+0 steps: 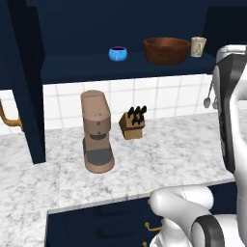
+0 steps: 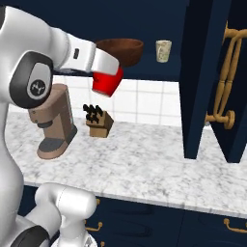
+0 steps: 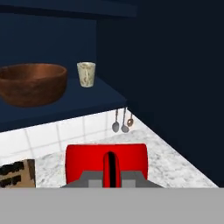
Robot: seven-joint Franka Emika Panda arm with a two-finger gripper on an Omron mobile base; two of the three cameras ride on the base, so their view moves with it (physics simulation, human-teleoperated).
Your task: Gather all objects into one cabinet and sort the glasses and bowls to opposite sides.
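My gripper [image 2: 109, 70] is shut on the glossy red cup [image 2: 106, 82], which hangs in the air above the counter, below and in front of the cabinet shelf [image 1: 91, 66]. In the hand view the red cup [image 3: 87, 159] sits low, its handle facing the camera. On the shelf of the navy wall cabinet stand the small blue bowl [image 1: 117, 53] at the left, the big brown bowl [image 1: 166, 50] in the middle and the beige cup [image 1: 198, 47] at the right. The brown bowl [image 3: 33, 83] and beige cup [image 3: 86, 74] lie ahead of the hand.
A brown coffee machine [image 1: 96, 130] and a wooden knife block [image 1: 132, 124] stand on the marble counter [image 1: 164, 154] under the shelf. An open cabinet door [image 2: 202, 72] with brass handles [image 2: 226, 77] juts out at the right. Spoons [image 3: 120, 122] hang on the tiled wall.
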